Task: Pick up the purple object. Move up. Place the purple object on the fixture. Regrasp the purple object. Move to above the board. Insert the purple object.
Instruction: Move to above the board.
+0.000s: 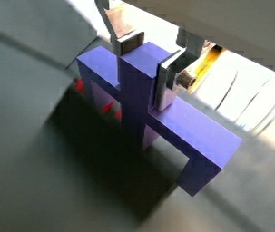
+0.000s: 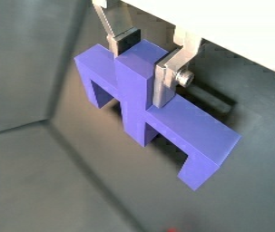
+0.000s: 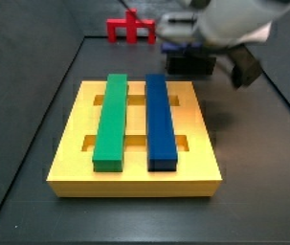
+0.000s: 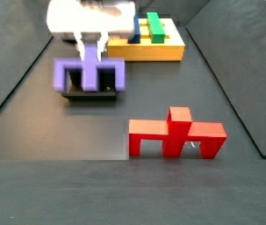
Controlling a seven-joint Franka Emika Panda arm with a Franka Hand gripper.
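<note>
**Inventory: gripper on the purple object at the fixture**

1. Gripper (image 2: 147, 62) — you see it in both wrist views (image 1: 154, 56). Its 2 silver fingers (image 2: 168, 80) are closed against opposite faces of the raised stem of the purple object, dark pads pressed to it. In a side view (image 4: 91, 54) it slants down from the white wrist over the fixture.

2. Purple object (image 2: 152, 109) — clamped by its central stem, wide bar level, notched legs pointing down. In a side view (image 4: 88, 76) it sits at the top of the fixture; whether it rests on it or is just above, you cannot tell. It also shows in a wrist view (image 1: 146, 104).

3. Fixture (image 4: 90, 94) — small black holder on the dark floor, directly under the purple object and well apart from the board. In a side view (image 3: 192, 63) it lies just beyond the board's far end, partly hidden by the arm.

4. Board (image 3: 137, 171) (image 4: 159, 52) — yellow, flat, carrying 1 green bar (image 3: 111, 118) and 1 blue bar (image 3: 160, 120) side by side. Seen also behind the gripper.

5. Red cross-shaped piece (image 4: 175, 138) — standing alone on the floor, apart from the fixture.
</note>
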